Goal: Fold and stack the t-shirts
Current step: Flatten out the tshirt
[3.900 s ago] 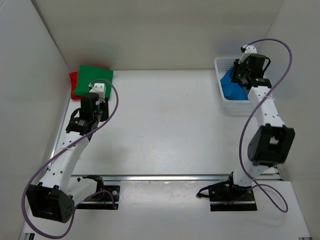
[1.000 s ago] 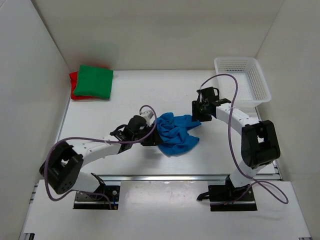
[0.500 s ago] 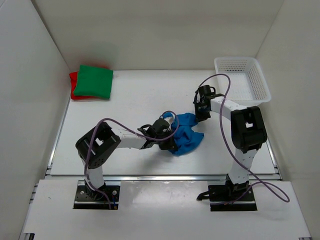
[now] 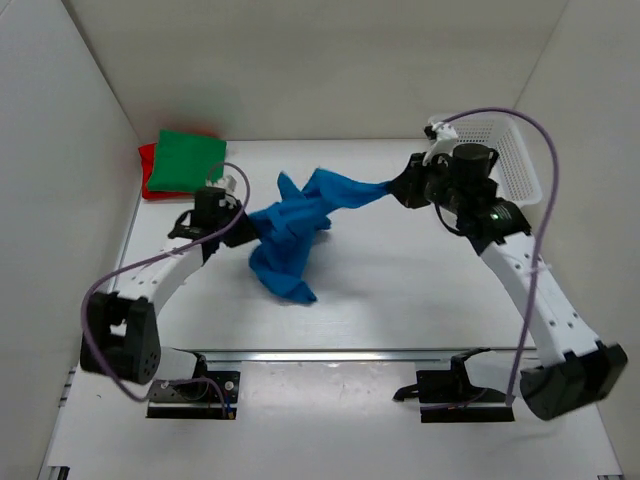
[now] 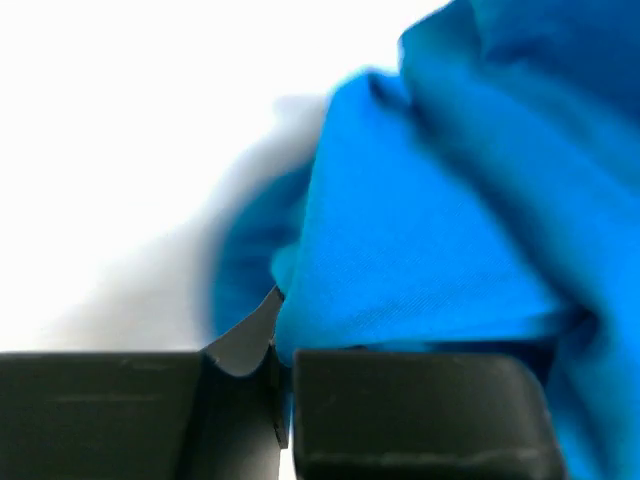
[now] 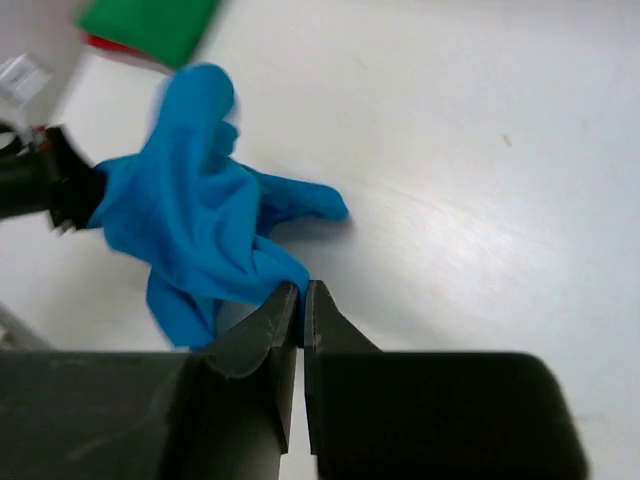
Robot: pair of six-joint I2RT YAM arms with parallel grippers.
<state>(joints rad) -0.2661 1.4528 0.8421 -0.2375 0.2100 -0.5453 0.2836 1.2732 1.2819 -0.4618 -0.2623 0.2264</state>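
The bright blue t-shirt hangs crumpled and stretched between my two grippers above the table's middle, its lower part drooping toward the table. My left gripper is shut on its left end; in the left wrist view the blue cloth is pinched between the jaws. My right gripper is shut on a thin corner at the right end, and the right wrist view shows the jaws closed on the blue shirt. The green t-shirt lies folded on the red one at the back left.
A white mesh basket stands at the back right, partly behind my right arm. White walls close in the table on the left, back and right. The folded green shirt shows at the top of the right wrist view.
Both grippers have shut on the blue shirt, lifted it off the table and pulled apart, the left one going left and the right one back.
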